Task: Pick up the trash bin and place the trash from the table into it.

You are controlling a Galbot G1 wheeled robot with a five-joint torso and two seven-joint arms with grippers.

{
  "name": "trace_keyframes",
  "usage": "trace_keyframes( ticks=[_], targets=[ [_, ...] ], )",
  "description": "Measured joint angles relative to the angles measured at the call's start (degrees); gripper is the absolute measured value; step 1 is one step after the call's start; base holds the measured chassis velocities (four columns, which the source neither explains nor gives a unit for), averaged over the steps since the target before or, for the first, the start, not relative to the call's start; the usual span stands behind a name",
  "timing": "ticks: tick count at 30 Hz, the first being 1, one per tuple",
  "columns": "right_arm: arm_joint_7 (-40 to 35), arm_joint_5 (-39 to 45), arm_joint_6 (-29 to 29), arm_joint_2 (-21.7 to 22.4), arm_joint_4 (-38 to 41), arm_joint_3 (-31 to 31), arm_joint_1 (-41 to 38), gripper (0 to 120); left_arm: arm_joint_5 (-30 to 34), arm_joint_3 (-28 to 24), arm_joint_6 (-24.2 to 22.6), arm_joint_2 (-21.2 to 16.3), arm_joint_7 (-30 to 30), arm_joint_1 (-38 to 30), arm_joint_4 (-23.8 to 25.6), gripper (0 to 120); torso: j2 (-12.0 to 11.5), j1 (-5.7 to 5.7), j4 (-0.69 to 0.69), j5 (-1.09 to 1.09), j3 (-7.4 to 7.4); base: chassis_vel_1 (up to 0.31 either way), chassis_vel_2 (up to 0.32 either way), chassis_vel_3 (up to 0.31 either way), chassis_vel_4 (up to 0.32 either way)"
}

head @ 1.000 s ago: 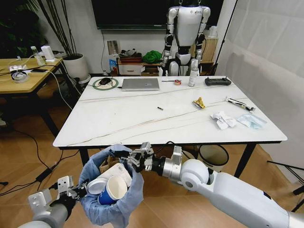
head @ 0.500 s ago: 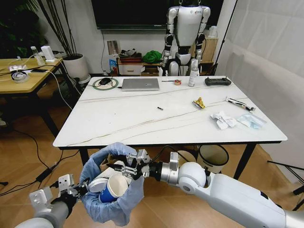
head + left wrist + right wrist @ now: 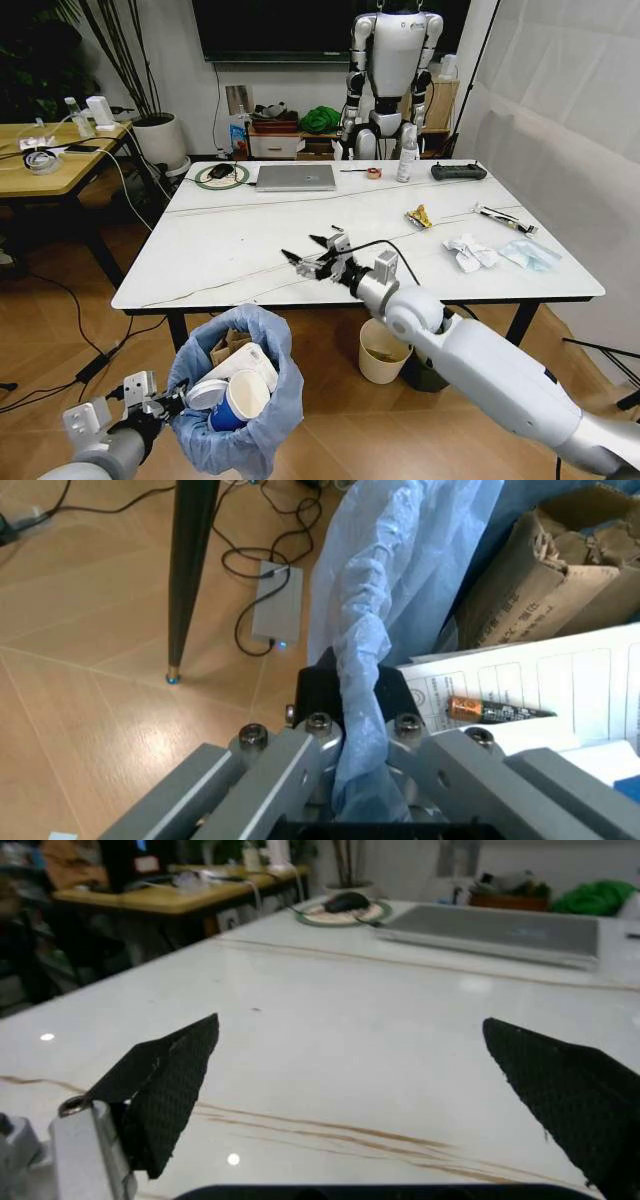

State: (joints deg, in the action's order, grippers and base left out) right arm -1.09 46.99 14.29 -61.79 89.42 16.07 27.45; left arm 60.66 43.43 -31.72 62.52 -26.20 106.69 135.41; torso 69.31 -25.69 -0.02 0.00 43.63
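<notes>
**A:** Right claw (image 3: 308, 252) is up over the bench (image 3: 250, 250), sitting centre frame in the head view, just above the near edge, and it's released: two dark fingers spread wide with nothing between them.

**B:** Confirmed from the right wrist view, both black pads (image 3: 165, 1084) are splayed well apart, bare marble beneath them, and a silver laptop (image 3: 500, 928) sits at the far end near the top right of that frame.

**A:** And low in the lower left of the head view, the trash bin (image 3: 238, 395) hangs below bench level, over the wooden floor (image 3: 60, 340), its blue bag billowing over the rim.

**B:** The left claw (image 3: 150, 398) is right at the bin's left side. In the left wrist view it's clenched on the bag: a twisted rope of blue plastic (image 3: 365, 675) runs straight down into the jaws.

**A:** What's in the bin?

**B:** A blue paper cup (image 3: 236, 398) on its side, mouth toward the camera, white paper (image 3: 245, 362) beside it, brown cardboard (image 3: 226, 347) tucked at the back. The left wrist view picks up the cardboard upper right, plus a printed white sheet with a small battery (image 3: 490, 709) lying on it.

**A:** Still litter on the bench, all on the right half of the head view: a yellow wrapper (image 3: 419, 216), crumpled white tissues (image 3: 469, 251) nearer the edge, and a pale blue wrapper (image 3: 529, 254) just right of those.

**B:** All well apart from the right claw.
</notes>
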Motion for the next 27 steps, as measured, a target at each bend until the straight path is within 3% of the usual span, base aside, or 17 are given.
trace_keyframes(
  ticks=[9,16,27],
  targets=[
    [1.09,-2.15,5.27,-10.27,-19.93,-1.09,-9.97,100,-0.56,0.85,0.0,0.42,0.0,1.41,1.05,0,0.0,0.0,0.05,-0.01,0.0,0.0,0.0,0.0,0.0],
    [4.48,-5.88,5.06,-12.11,-29.24,-2.55,-12.82,100,-0.84,1.02,0.07,0.66,0.05,1.74,1.23,0,0.0,0.0,0.01,0.0,0.0,0.0,0.0,0.0,0.0],
    [6.59,-10.24,3.46,-13.81,-36.99,-2.94,-13.92,99,-0.92,1.15,0.13,0.69,0.08,1.72,1.41,0,0.0,0.01,0.01,0.01,0.0,0.0,0.0,0.0,0.0]
  ],
)
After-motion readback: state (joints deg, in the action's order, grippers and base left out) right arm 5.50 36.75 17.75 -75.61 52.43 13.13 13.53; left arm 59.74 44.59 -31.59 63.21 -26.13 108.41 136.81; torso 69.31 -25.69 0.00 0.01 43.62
